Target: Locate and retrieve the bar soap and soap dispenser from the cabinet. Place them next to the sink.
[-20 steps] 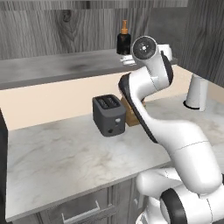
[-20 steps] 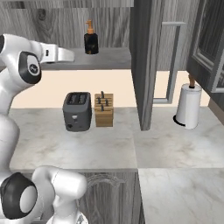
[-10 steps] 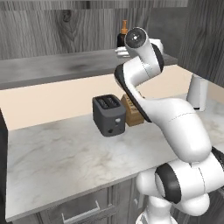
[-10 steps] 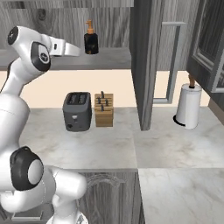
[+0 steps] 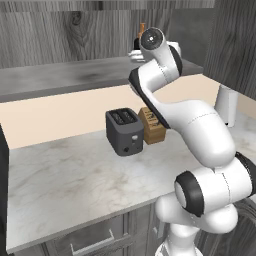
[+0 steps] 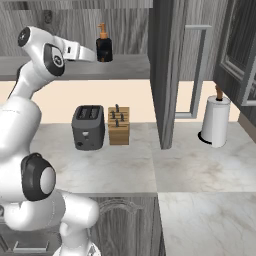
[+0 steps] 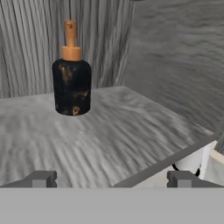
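The soap dispenser [image 7: 71, 83], a squat black bottle with an orange pump, stands upright on the grey shelf [image 7: 131, 131] of the open cabinet [image 6: 162, 75]. My gripper [image 7: 111, 179] is open, level with the shelf's front edge. Its fingertips [image 7: 41, 178] are wide apart, short of the bottle and a little to its right. From the right base view the gripper [image 6: 98, 55] sits just left of the dispenser [image 6: 104, 46]. In the left base view my arm covers most of the dispenser [image 5: 142, 27]. The bar soap is out of view.
A dark toaster [image 6: 88, 126] and a wooden knife block [image 6: 119, 125] stand on the marble counter [image 6: 150, 170] below the shelf. The cabinet door with its silver bar handle [image 6: 200, 70] hangs open to the right, with a white paper-towel roll [image 6: 215, 120] beyond it.
My arm has swung up and in over the shelf. The hand has come closer to the soap dispenser, which has not moved.
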Available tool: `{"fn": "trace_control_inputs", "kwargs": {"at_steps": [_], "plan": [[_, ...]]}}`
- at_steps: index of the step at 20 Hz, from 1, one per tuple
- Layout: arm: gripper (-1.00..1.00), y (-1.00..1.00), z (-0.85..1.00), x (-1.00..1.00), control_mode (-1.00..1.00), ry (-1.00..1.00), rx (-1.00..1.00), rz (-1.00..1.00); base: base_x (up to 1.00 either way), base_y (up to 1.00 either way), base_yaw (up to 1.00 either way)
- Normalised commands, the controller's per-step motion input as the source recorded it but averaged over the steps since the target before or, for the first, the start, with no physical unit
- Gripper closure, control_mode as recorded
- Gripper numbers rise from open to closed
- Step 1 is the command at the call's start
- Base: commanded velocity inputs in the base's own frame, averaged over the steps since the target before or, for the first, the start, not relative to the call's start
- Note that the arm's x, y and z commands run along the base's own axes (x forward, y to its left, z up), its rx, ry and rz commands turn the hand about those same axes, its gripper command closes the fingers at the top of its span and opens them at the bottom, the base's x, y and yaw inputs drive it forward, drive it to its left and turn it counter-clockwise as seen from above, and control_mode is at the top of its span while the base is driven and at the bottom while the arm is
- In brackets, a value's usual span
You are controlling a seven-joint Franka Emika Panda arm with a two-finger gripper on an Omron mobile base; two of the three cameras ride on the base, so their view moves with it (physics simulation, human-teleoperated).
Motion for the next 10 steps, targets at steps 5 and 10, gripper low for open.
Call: {"fn": "trace_control_inputs", "kwargs": {"at_steps": [5,10], "plan": [[-1.0,0.0,-0.03,0.42,-1.0,0.0,0.09,0.09,0.0,0.0,0.0],[-1.0,-0.01,0.03,0.31,-1.0,0.01,0.08,0.06,0.0,0.0,0.0]]}}
